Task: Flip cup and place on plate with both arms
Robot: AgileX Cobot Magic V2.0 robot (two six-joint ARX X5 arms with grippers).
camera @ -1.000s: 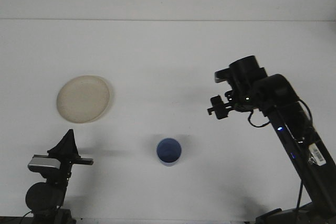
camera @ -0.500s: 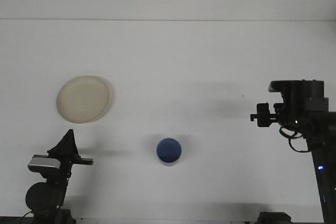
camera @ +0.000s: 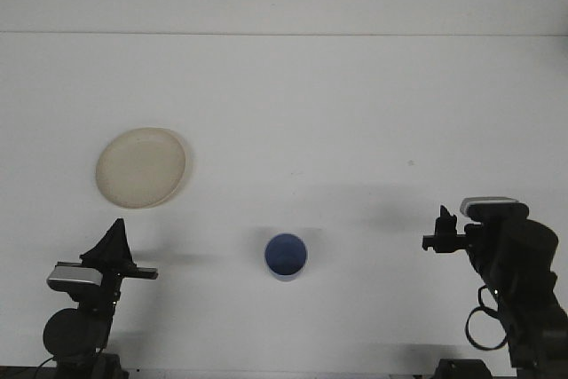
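Note:
A blue cup stands upright on the white table, its mouth facing up, near the front centre. A cream plate lies flat at the left, well apart from the cup. My left gripper rests low at the front left, below the plate and left of the cup, holding nothing. My right gripper sits low at the front right, well to the right of the cup, with nothing in it. Neither gripper touches the cup.
The white table stretches back to a pale wall. The right arm's dark body rises from the front right corner, and the left arm's base occupies the front left corner.
The right arm has drawn back and down, from above the table's right middle to the front right corner. The cup, plate and left arm have not moved.

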